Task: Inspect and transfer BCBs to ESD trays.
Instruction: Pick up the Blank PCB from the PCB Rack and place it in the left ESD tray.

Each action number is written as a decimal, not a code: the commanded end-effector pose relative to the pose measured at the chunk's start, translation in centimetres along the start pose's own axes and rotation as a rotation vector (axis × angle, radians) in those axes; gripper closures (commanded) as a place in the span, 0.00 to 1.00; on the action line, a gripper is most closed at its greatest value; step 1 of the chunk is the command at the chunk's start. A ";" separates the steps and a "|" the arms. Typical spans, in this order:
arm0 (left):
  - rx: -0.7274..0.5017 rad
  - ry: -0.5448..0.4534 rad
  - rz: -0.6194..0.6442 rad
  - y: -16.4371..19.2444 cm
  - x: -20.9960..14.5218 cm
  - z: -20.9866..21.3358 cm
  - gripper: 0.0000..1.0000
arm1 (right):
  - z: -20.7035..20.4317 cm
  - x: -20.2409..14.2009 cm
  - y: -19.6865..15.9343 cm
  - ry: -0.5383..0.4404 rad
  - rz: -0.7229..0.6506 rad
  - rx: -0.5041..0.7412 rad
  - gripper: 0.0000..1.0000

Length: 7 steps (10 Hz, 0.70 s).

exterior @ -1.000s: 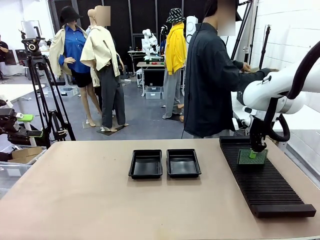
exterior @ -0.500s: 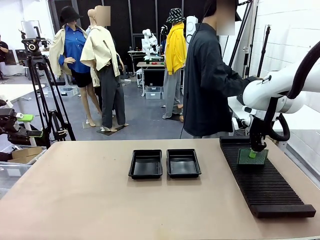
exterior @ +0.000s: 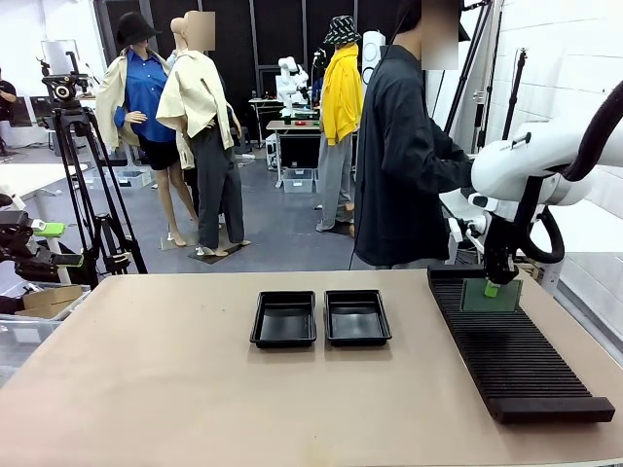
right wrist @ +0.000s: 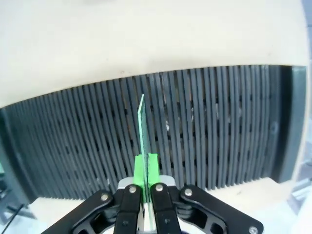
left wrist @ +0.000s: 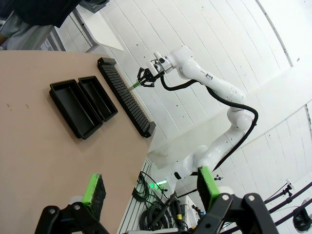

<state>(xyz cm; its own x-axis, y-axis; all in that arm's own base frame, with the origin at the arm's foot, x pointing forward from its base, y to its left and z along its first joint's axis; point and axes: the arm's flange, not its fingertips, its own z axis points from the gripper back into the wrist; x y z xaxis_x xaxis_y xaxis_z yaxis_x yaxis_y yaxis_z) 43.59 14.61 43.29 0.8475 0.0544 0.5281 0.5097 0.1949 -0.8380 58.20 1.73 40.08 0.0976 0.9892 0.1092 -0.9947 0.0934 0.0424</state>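
We grip the BCB [exterior: 506,298] upright in our right fingers [exterior: 491,288] above the rack [exterior: 516,368]; the ESD trays [exterior: 357,341] lie leftward; our left fingers [left wrist: 94,189] stand open.

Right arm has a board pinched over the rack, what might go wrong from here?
1. The right gripper pinches the board by one edge only; it may swing or slip in transit.
2. The board hangs close above the rack; a low sideways move could snag it on the ribs.
3. The tray nearer the rack is little bigger than the board, so a tilted release might leave it on the rim.
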 end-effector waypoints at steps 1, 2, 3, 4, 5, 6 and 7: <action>-0.001 -0.004 0.004 -0.2 0.0 0.2 0.00 | 1.5 1.3 0.5 0.050 0.013 -0.025 1.00; -0.001 -0.004 0.004 -0.2 0.0 0.2 0.00 | 2.0 1.7 0.6 0.057 0.024 -0.035 1.00; -0.001 -0.004 0.004 -0.2 0.0 0.2 0.00 | 2.8 2.3 0.9 0.065 0.035 -0.051 1.00; -0.001 -0.004 0.004 -0.2 0.0 0.2 0.00 | 3.7 2.8 1.2 0.072 0.041 -0.071 1.00; -0.001 -0.004 0.004 -0.2 0.0 0.2 0.00 | 4.5 3.1 1.5 0.075 0.047 -0.088 1.00; -0.001 -0.004 0.004 -0.2 0.0 0.2 0.00 | 5.2 3.6 2.0 0.083 0.047 -0.106 1.00; -0.001 -0.004 0.004 -0.2 0.0 0.2 0.00 | 5.7 3.8 2.2 0.088 0.037 -0.113 1.00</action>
<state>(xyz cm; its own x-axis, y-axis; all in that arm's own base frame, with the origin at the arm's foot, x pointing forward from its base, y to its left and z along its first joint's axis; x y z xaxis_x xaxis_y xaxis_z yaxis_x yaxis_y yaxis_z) 43.59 14.61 43.28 0.8475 0.0544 0.5280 0.5096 0.1949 -0.8381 57.00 4.60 46.08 0.0354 0.9976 0.0597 -0.9973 0.0392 -0.0625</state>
